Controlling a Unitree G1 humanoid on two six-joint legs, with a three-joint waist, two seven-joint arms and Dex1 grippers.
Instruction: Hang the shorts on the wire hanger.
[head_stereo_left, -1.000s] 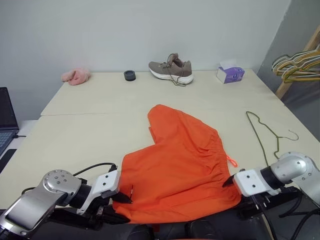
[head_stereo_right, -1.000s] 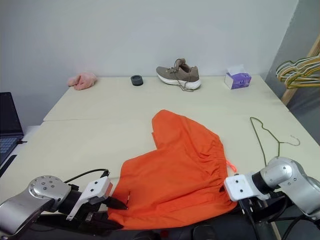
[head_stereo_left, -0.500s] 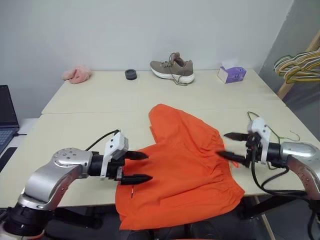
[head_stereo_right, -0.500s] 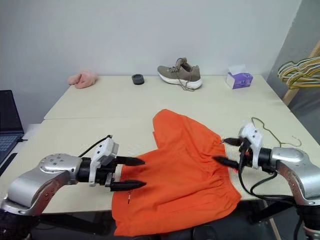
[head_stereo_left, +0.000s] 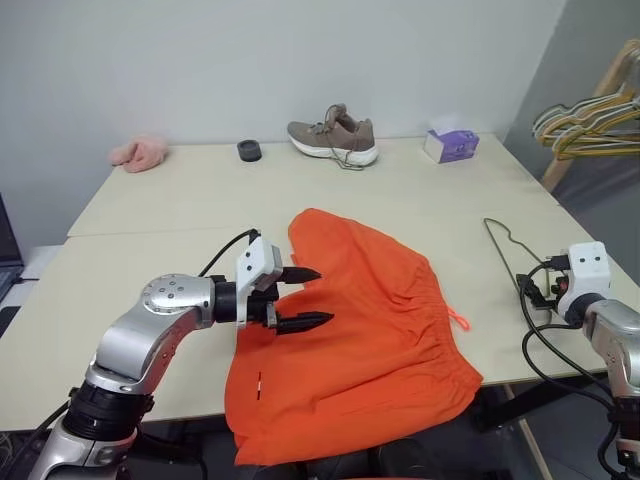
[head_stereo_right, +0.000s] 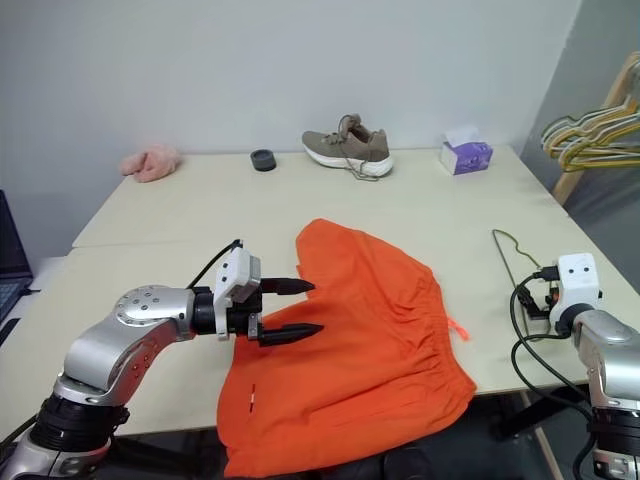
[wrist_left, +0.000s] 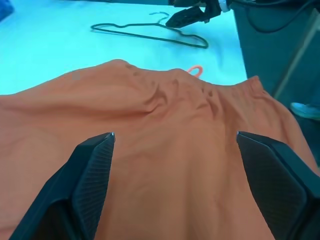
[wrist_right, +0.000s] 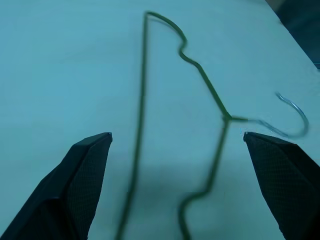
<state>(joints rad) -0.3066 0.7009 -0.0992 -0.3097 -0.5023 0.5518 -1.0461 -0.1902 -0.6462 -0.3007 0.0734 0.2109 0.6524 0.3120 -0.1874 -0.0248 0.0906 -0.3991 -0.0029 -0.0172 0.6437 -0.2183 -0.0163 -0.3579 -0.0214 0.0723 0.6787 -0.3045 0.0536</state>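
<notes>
The orange shorts (head_stereo_left: 365, 330) lie spread on the table, their near part hanging over the front edge; the waistband and drawstring (head_stereo_left: 461, 322) face right. My left gripper (head_stereo_left: 322, 296) hovers open just above the shorts' left side, pointing right, with nothing between its fingers (wrist_left: 92, 165). The thin green wire hanger (wrist_right: 142, 95) lies flat on the table right of the shorts (head_stereo_right: 505, 250). My right gripper (wrist_right: 177, 135) is open directly over the hanger's near end, holding nothing.
Along the back of the table (head_stereo_left: 200, 210) sit a pink cloth (head_stereo_left: 138, 153), a small black round thing (head_stereo_left: 249, 150), a grey shoe (head_stereo_left: 333, 136) and a purple tissue box (head_stereo_left: 450, 146). A bunch of coloured hangers (head_stereo_left: 585, 115) hangs at the far right. A laptop's edge (head_stereo_right: 8, 250) shows left.
Both grippers have left the shorts' near edge and opened. The left rose and moved forward over the shorts; the right swung right to the hanger. The view shifted rightward.
</notes>
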